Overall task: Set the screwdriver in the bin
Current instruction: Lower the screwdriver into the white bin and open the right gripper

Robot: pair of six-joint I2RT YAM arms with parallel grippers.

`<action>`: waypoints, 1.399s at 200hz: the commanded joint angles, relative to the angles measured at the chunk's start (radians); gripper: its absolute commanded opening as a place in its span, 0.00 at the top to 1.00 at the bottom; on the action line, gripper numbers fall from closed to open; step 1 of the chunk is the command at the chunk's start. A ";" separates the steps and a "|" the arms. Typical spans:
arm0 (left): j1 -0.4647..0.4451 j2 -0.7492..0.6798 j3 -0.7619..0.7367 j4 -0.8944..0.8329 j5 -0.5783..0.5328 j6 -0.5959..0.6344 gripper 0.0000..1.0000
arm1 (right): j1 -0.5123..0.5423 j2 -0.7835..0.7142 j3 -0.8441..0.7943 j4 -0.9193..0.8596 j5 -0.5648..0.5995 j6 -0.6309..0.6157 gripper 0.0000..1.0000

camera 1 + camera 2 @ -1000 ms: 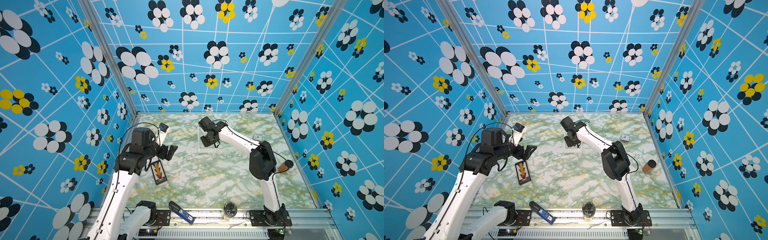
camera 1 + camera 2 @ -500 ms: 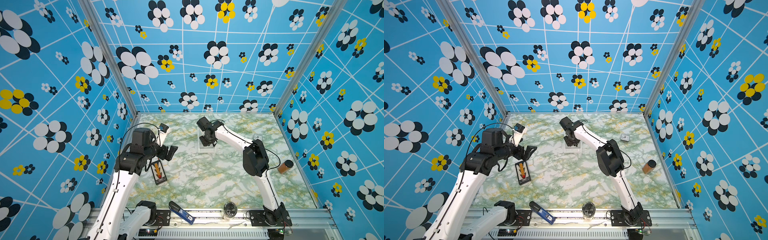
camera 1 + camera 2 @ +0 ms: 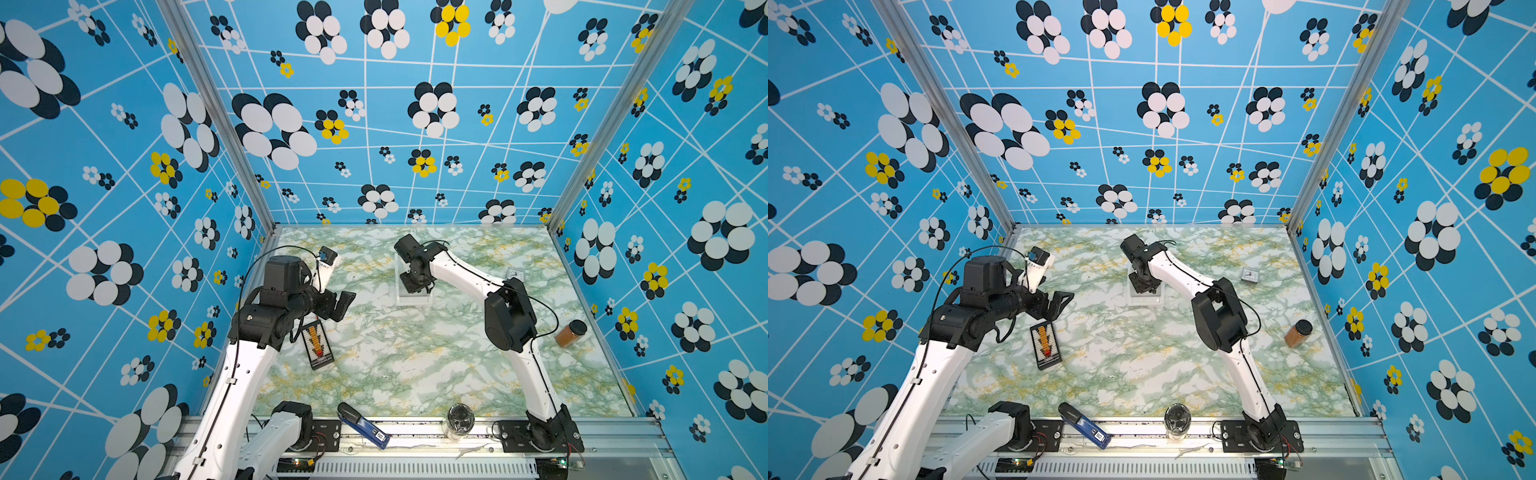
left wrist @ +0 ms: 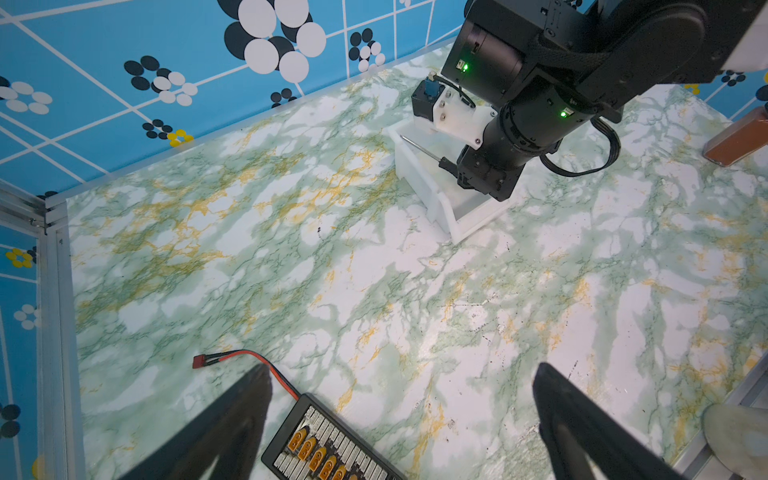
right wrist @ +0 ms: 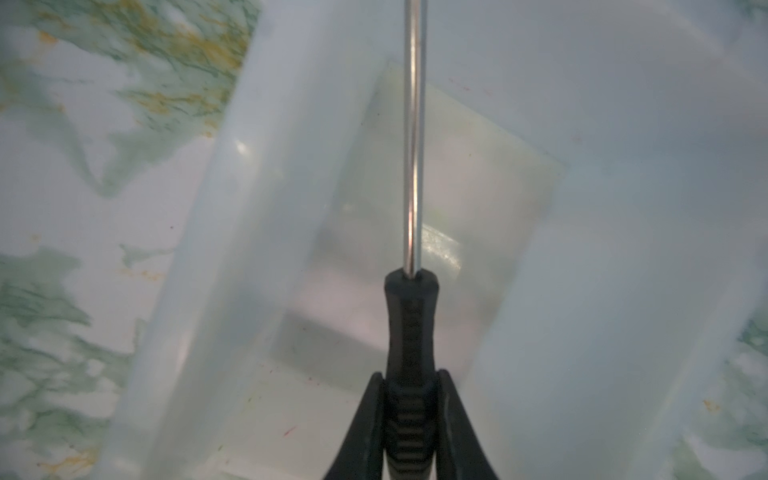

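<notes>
Right wrist view: right end effector (image 5: 409,380) clenched on screwdriver (image 5: 410,324) handle, shaft held over the open bin (image 5: 266,174), not yet dropped; elbow has swung inward since a second ago, so release looks next.

Both top views look steeply down, overlapping almost fully. The wrist views share the bin (image 4: 419,183): blurred, seemingly just beyond the right gripper (image 5: 410,376).

The marble-print tabletop (image 3: 415,365) is white veined green and yellow; the rectangular plastic bin (image 4: 419,183) is translucent white; the slim screwdriver (image 5: 409,324) has a black handle, silvery shaft.
</notes>
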 commanded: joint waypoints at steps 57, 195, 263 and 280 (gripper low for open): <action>-0.006 0.007 -0.017 0.014 0.014 -0.012 0.01 | -0.009 0.073 0.052 -0.044 -0.023 -0.008 0.79; -0.006 0.003 -0.030 0.023 0.028 -0.022 0.01 | -0.009 0.116 0.130 -0.101 -0.037 -0.027 0.74; -0.005 0.008 -0.033 0.036 -0.028 -0.035 0.01 | -0.009 0.025 0.142 -0.093 0.020 -0.021 0.67; -0.006 0.023 -0.030 0.050 -0.091 -0.034 0.01 | -0.009 -0.023 0.136 -0.086 0.039 -0.017 0.65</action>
